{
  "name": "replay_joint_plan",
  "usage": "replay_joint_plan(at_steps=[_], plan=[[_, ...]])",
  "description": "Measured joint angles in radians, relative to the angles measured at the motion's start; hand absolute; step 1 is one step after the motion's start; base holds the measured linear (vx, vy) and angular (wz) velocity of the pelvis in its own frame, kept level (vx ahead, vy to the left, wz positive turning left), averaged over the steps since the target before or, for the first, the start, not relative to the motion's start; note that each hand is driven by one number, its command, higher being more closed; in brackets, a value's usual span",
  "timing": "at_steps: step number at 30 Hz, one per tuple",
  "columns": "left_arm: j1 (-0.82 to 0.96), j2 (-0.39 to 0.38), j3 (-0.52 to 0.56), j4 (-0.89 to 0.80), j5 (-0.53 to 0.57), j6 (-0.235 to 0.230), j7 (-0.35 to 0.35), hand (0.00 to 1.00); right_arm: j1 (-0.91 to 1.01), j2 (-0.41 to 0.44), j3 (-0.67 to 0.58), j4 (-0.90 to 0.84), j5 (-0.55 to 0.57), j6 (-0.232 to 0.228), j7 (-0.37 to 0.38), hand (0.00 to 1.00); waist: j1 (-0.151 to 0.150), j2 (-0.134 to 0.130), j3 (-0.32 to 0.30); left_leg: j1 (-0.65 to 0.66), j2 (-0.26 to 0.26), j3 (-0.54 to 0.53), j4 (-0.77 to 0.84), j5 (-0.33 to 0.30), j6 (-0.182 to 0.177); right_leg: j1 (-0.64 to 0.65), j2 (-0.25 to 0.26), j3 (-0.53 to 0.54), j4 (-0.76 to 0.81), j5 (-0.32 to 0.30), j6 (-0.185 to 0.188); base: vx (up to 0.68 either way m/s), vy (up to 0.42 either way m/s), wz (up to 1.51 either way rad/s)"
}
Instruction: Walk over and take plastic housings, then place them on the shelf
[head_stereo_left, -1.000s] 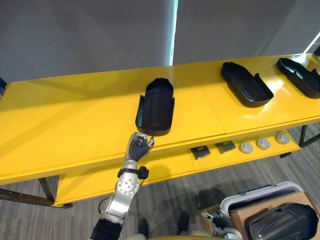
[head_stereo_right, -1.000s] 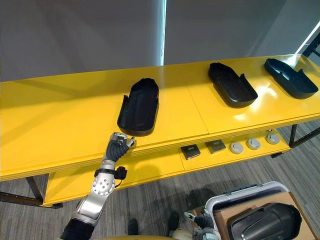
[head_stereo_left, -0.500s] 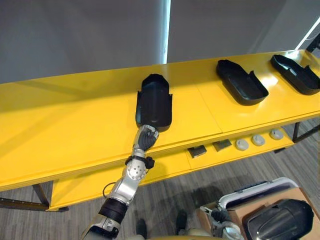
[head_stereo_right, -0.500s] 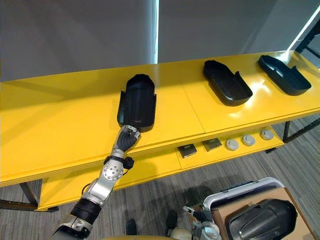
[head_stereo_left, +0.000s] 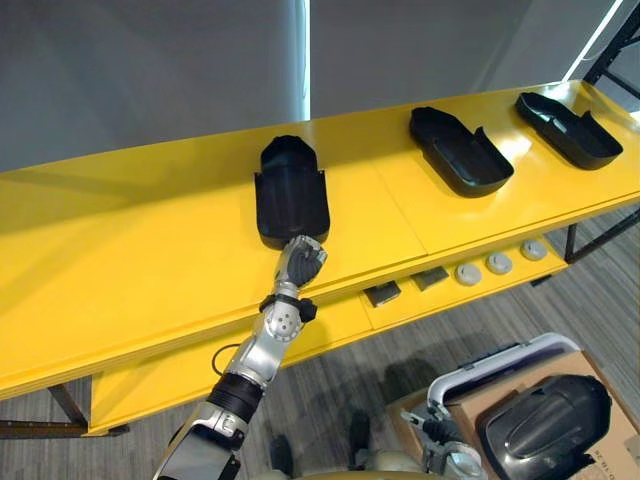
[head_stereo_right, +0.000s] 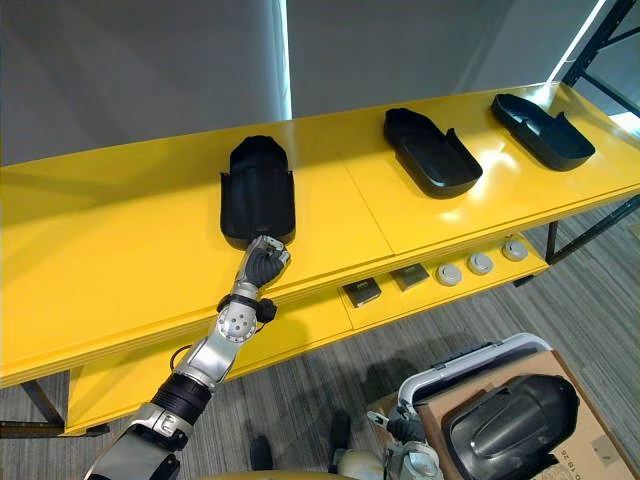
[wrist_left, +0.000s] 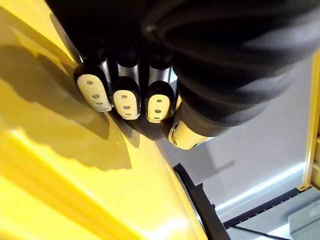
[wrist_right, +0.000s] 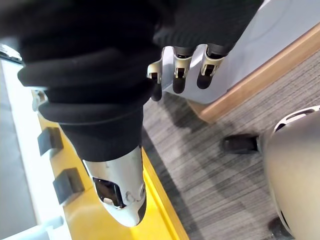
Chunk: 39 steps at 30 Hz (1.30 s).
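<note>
Yellow shelf, upper level: you see three black plastic housings lying open side up, the left housing well apart from the middle housing and the right housing. Your left hand is clenched on nothing at the left housing's near end. Your right hand hangs relaxed above the floor.

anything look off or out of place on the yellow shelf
Nothing spilled or damaged. The left housing points straight back toward the shelf's back edge, while the middle housing and right housing lie slanted. The left hand sits at the left housing's near end.
</note>
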Motion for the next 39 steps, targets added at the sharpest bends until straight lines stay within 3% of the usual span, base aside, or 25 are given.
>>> replay_joint_plan(at_steps=[10,13,15,16,21,25,27,30,34,38,39], plan=[[-0.018,0.004,0.043,0.006,-0.004,0.013,0.016,1.0,0.0,0.0,-0.001,0.0,0.0,0.0,0.0,0.0,0.001,0.0,0.0,0.004,0.0,-0.009,0.0,0.0,0.0,0.008,-0.001,-0.007,0.002,0.002,-0.001,0.0,0.003,0.01],[-0.001,0.011,0.044,-0.086,-0.022,0.013,0.016,1.0,0.002,0.0,-0.001,0.001,0.0,0.0,-0.001,0.0,0.001,0.002,0.001,0.009,-0.001,-0.026,0.0,0.001,0.001,0.02,-0.002,-0.021,0.002,0.002,-0.001,0.01,0.016,0.14],[0.021,0.028,0.05,-0.302,-0.045,0.002,0.017,1.0,0.002,-0.002,0.0,0.003,0.0,-0.001,-0.001,0.0,0.007,0.003,0.002,0.007,-0.003,-0.048,0.001,0.001,0.001,0.024,-0.004,-0.03,0.003,0.001,-0.001,0.01,0.023,0.16],[0.022,0.032,0.052,-0.327,-0.05,-0.004,0.017,1.0,0.002,-0.002,0.0,0.004,0.0,-0.001,-0.001,0.0,0.007,0.003,0.002,0.006,-0.003,-0.051,0.001,0.001,0.001,0.024,-0.004,-0.032,0.003,0.001,-0.001,0.01,0.022,0.2],[0.085,0.038,0.2,-0.736,-0.121,-0.109,0.022,1.0,0.013,-0.015,0.002,0.015,0.0,0.0,0.0,0.0,0.034,0.016,0.009,0.012,-0.003,-0.082,0.0,0.0,0.002,0.054,-0.006,-0.062,0.003,-0.007,0.002,0.0,0.024,0.19],[0.208,0.038,0.469,-0.863,-0.193,-0.174,0.079,1.0,0.012,-0.041,0.001,0.055,0.0,0.005,0.001,0.0,0.064,0.026,0.009,0.019,-0.001,-0.117,0.0,0.001,0.001,0.08,-0.004,-0.1,0.003,-0.018,0.0,0.01,0.011,0.29],[0.285,0.035,0.616,-0.859,-0.263,-0.188,0.113,1.0,0.011,-0.045,-0.003,0.055,0.0,0.012,0.0,0.0,0.068,0.026,0.009,0.022,-0.001,-0.14,0.0,0.002,0.0,0.093,-0.004,-0.121,0.003,-0.024,-0.002,0.01,0.006,0.33],[0.437,-0.007,0.787,-0.801,-0.39,-0.196,0.154,1.0,0.019,-0.043,-0.02,0.053,0.0,0.017,0.001,0.0,0.113,0.023,0.007,0.032,-0.002,-0.161,-0.003,0.001,0.0,0.116,-0.005,-0.14,0.003,-0.031,-0.001,0.02,0.018,0.22],[0.616,-0.045,0.806,-0.644,-0.44,-0.172,0.129,1.0,0.022,-0.035,-0.018,0.015,0.0,0.024,0.001,0.0,0.135,0.015,0.0,0.035,-0.001,-0.162,-0.003,-0.005,-0.001,0.128,-0.008,-0.161,0.003,-0.039,0.002,0.02,0.019,0.17],[0.681,-0.093,0.772,-0.325,-0.446,-0.087,0.025,1.0,0.024,-0.03,0.003,-0.065,-0.018,0.034,0.003,0.0,0.146,0.009,-0.004,0.05,0.002,-0.146,0.001,-0.005,-0.001,0.145,-0.01,-0.171,0.003,-0.044,0.007,0.01,0.006,0.02],[0.683,-0.099,0.739,-0.22,-0.447,-0.068,-0.006,0.0,0.029,-0.024,0.004,-0.079,-0.019,0.036,0.003,0.0,0.146,0.007,-0.012,0.06,0.002,-0.141,0.0,-0.007,0.0,0.155,-0.012,-0.173,0.003,-0.048,0.009,0.0,0.0,0.0]])
